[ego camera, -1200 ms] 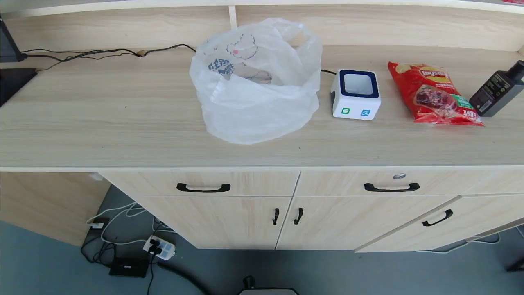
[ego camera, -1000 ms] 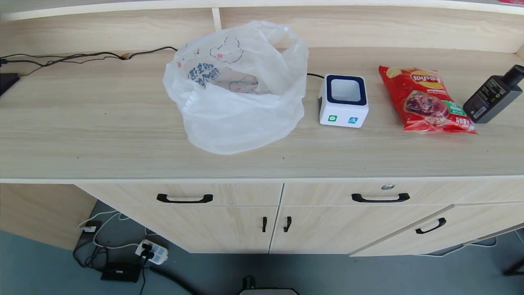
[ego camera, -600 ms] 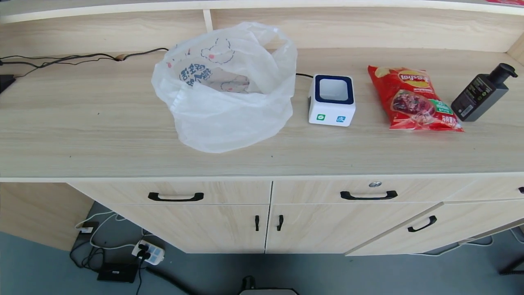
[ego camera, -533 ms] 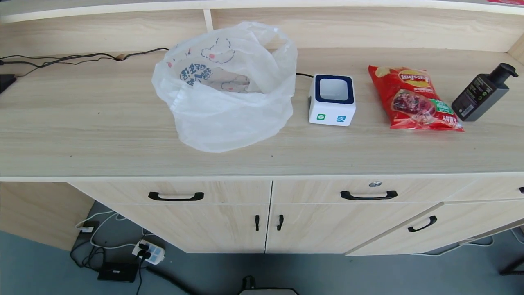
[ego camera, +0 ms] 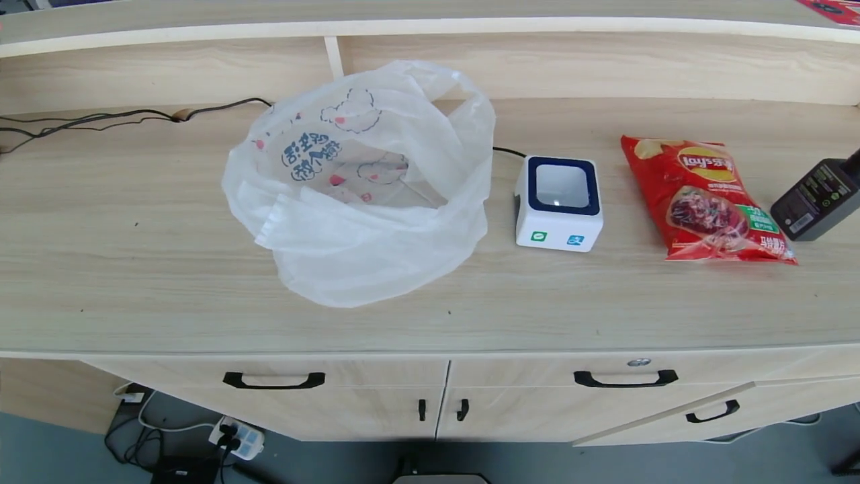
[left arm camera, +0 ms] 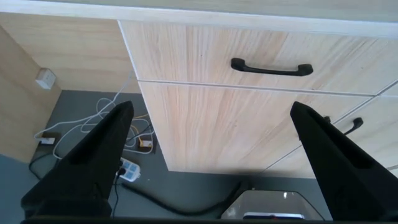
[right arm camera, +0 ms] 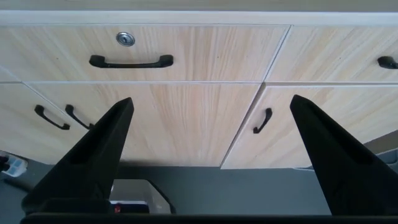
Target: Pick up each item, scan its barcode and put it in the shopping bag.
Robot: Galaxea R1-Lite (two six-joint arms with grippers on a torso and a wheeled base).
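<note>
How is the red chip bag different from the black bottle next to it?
The chip bag is red with bright pictures; the black bottle is dark with a small label. The chip bag is flat and crinkly; the black bottle is boxy. The chip bag lies nearer the scanner; the black bottle is farther right. Both sit on the counter, outside the shopping bag.

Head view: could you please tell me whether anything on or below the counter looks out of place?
The black bottle stands upright at the right end of the counter. Below it, the lower right cabinet door appears ajar, angled out from the others. Nothing looks spilled or damaged.
</note>
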